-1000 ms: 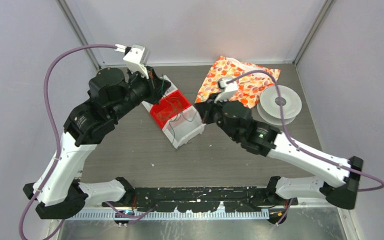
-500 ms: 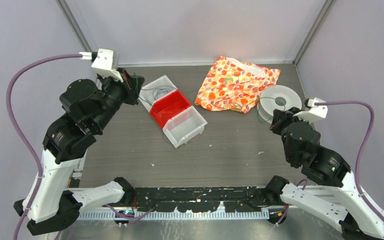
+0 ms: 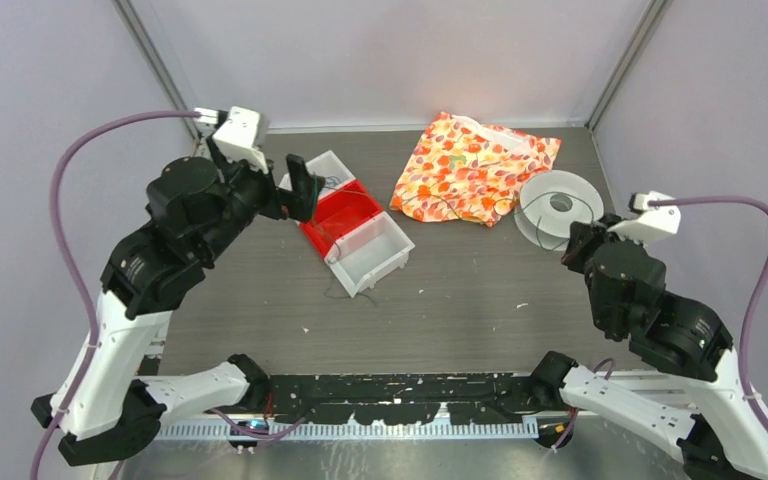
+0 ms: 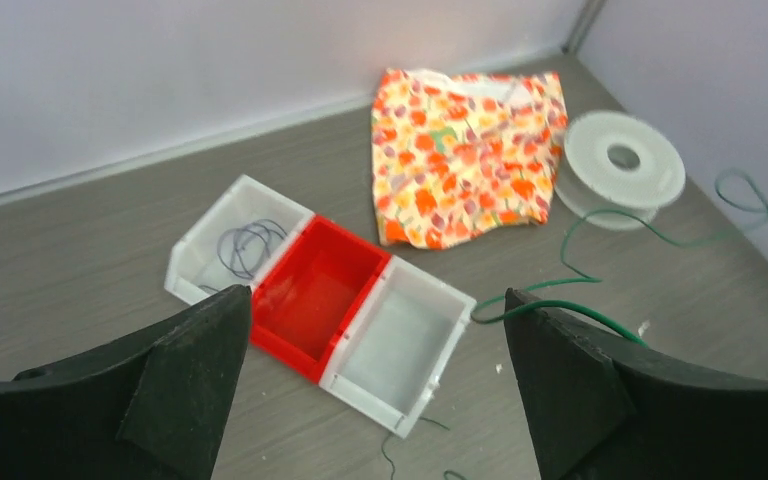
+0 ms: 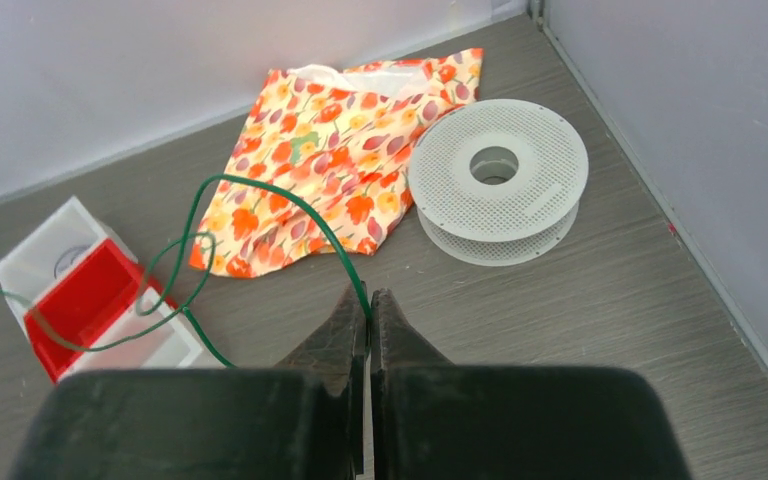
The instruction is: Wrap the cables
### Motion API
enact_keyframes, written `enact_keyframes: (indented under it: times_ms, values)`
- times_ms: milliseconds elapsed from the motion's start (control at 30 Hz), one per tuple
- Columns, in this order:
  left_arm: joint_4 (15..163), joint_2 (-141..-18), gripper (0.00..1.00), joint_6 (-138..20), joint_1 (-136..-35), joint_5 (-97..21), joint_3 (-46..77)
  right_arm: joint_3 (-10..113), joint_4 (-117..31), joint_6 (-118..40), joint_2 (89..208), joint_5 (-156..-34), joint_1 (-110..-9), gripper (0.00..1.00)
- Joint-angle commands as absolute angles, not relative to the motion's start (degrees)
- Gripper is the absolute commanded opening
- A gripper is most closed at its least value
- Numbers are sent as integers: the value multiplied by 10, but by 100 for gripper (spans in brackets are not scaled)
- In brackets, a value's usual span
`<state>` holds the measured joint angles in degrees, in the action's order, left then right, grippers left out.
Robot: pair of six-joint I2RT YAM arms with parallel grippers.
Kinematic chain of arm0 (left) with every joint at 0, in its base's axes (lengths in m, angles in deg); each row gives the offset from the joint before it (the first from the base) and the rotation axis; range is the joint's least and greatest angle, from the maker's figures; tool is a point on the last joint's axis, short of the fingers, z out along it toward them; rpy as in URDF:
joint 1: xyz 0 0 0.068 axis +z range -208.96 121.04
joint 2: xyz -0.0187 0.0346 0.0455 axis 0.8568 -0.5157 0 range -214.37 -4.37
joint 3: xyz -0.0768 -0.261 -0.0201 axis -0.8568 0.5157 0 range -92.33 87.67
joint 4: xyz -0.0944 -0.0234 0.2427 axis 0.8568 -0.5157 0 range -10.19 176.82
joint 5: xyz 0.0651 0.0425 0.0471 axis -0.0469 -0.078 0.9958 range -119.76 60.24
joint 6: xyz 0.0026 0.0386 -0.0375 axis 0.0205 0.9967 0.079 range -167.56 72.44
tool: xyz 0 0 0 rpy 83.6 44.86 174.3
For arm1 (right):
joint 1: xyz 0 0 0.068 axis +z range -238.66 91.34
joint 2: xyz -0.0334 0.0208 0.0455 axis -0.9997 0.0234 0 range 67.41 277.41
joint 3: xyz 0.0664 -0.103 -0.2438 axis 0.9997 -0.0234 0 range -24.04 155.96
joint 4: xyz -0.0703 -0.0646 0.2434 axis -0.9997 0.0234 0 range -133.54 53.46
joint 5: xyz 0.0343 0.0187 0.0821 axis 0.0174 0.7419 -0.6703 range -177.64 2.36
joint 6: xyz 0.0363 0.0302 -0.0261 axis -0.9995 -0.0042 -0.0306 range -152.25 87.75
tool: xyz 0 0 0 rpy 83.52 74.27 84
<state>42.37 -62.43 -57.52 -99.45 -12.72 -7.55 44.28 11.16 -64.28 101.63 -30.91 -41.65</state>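
Nearest to us, the right pincer (image 5: 369,310) is clamped tight on the green cable (image 5: 290,198), its jaws pressed together with the wire pinched at the tips. From that grip the green cable arches up and then trails leftward in loose loops and bends over the table (image 3: 460,300) towards the row of bins (image 4: 400,345). It is very thin, limp and unruly, and nothing gathers it yet, so we judge this part of the job barely begun. Further back on the left, the left pincer (image 4: 378,293) hangs above the bins with its jaws spread wide and nothing between them. Below it, the red bin (image 4: 310,300) in the middle looks bare. The far white bin (image 4: 195,265) holds a small coil of darker wire (image 4: 245,245), which we take as one cable already wrapped and put away. At the far right, the white reel (image 5: 540,160) lies flat, and we see no wire wound on it. Beside it lies the flowered cloth (image 5: 330,150), which the green cable partly crosses.
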Motion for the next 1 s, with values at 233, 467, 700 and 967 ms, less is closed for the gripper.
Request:
enact_keyframes:
  times_ms: [233, 467, 700, 967]
  values:
    - [373, -724, 100, -562, -993, -354, -129, 530, 132, -550, 1192, -490, -435, 0]
    - [353, -769, 100, -557, -993, -400, -129, 520, 162, -572, 1213, -555, -512, 0]
    - [483, -756, 99, -612, -993, -527, -35, 483, 66, -516, 1165, -777, -537, 0]
    - [622, -807, 92, -658, -993, -663, -11, 515, 52, -479, 1221, -1050, -536, 1]
